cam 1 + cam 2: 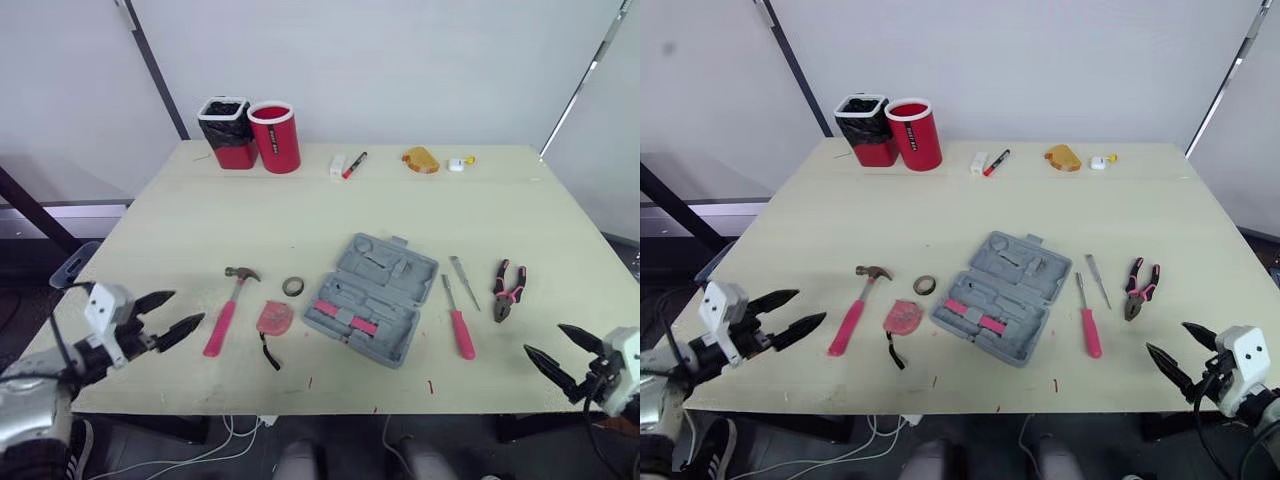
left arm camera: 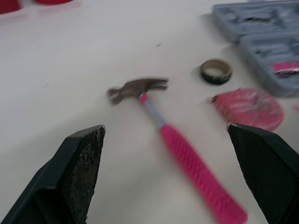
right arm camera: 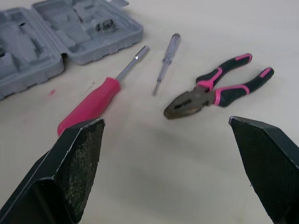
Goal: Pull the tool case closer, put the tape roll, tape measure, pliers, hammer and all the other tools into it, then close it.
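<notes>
Facing hammer [image 2: 177, 140], left claw [image 2: 166, 127] spread, right claw [image 3: 166, 120] facing pliers [image 3: 212, 91]

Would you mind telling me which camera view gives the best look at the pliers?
The right wrist view: the pliers lie close up and unobstructed, jaws shut, pink-and-black handles spread, beside the small screwdriver. Both eye views show them small on the table, right of the tool case.
</notes>
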Available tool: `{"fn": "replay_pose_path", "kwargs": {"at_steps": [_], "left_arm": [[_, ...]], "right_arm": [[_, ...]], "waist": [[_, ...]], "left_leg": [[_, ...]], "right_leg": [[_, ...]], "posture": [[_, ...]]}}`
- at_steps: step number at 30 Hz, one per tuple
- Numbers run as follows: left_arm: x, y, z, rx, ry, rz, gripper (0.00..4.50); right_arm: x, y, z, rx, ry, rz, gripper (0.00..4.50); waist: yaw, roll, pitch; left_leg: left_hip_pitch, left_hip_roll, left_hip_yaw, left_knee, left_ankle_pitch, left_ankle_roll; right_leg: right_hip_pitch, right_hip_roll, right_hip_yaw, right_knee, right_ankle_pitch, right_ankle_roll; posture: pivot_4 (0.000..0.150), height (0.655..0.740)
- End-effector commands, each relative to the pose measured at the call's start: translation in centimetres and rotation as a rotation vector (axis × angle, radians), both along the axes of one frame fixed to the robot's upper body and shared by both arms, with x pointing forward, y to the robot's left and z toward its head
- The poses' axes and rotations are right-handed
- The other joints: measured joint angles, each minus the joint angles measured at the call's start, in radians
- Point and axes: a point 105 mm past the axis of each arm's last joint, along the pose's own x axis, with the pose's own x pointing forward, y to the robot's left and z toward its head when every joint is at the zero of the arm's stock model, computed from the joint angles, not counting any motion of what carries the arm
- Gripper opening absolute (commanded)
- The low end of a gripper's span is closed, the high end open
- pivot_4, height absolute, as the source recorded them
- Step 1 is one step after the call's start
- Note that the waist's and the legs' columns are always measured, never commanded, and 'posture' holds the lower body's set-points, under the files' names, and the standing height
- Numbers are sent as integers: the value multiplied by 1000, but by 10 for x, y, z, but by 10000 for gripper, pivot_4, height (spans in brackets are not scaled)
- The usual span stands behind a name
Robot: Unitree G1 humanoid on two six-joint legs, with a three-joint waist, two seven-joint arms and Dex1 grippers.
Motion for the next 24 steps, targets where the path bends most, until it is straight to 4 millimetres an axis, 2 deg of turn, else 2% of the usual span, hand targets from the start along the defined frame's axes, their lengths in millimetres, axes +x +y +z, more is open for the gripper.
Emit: {"fn": "replay_pose_path", "kwargs": {"at_steps": [1, 11, 14, 15, 16, 18, 19, 22, 23, 24], "left_arm": [[21, -23, 13, 55, -15, -125, 44484], [73, -80, 16, 103, -2, -331, 44484], [88, -103, 13, 119, 18, -386, 45000], [90, -107, 12, 119, 22, -394, 45000], [93, -110, 11, 120, 24, -399, 40772], [97, -118, 10, 122, 29, -409, 37174], [98, -121, 9, 124, 33, -417, 32477], [104, -130, 5, 147, 45, -417, 17478], [106, -134, 4, 155, 52, -414, 12463], [107, -136, 3, 161, 57, -413, 8816]], "right_arm": [[12, 13, 15, -12, -24, 29, 45000], [37, 50, 20, -52, 5, 109, 45000], [48, 62, 19, -69, 6, 116, 37968], [50, 64, 19, -71, 7, 115, 33534], [53, 66, 19, -72, 7, 115, 28253], [58, 71, 19, -74, 7, 114, 20870], [59, 73, 19, -75, 8, 115, 18386], [64, 79, 15, -100, 22, 124, 3593], [66, 82, 13, -111, 28, 131, 0], [67, 84, 12, -119, 32, 135, 0]], "waist": [[1, 0, 0], [-2, 0, 0], [0, -1, 0], [0, -1, 0], [0, -1, 0], [-1, -1, 0], [-3, -1, 0], [-2, -1, 0], [-2, -1, 0], [-2, -1, 0]], "left_leg": [[0, 0, 0, 0, 0, 0], [-3, -1, -3, 1, 0, 0], [-4, -1, -4, 2, 0, 0], [-5, -1, -5, 3, 0, 0], [-5, -1, -5, 3, 0, 0], [-5, -1, -5, 3, 0, 0], [-6, -1, -6, 3, 0, 0], [-6, -1, -6, 3, 0, 0], [-6, -1, -6, 3, 0, 0], [-6, -1, -6, 3, 0, 0]], "right_leg": [[0, 0, 0, 0, 0, 0], [-1, 2, -1, 0, 0, 0], [-1, 3, -2, 0, 0, 0], [-1, 3, -3, 0, 0, 1], [-1, 3, -2, 0, 0, 1], [-1, 3, -3, 0, 0, 1], [-1, 3, -3, 0, 0, 1], [-1, 3, -3, 0, 0, 1], [-1, 3, -3, 0, 0, 1], [-1, 3, -3, 0, 0, 1]], "posture": [[1500, 7400], [1500, 7400], [1500, 7400], [1500, 7400], [1500, 7400], [1500, 7400], [1500, 7400], [1500, 7400], [1500, 7400], [1500, 7400]]}}
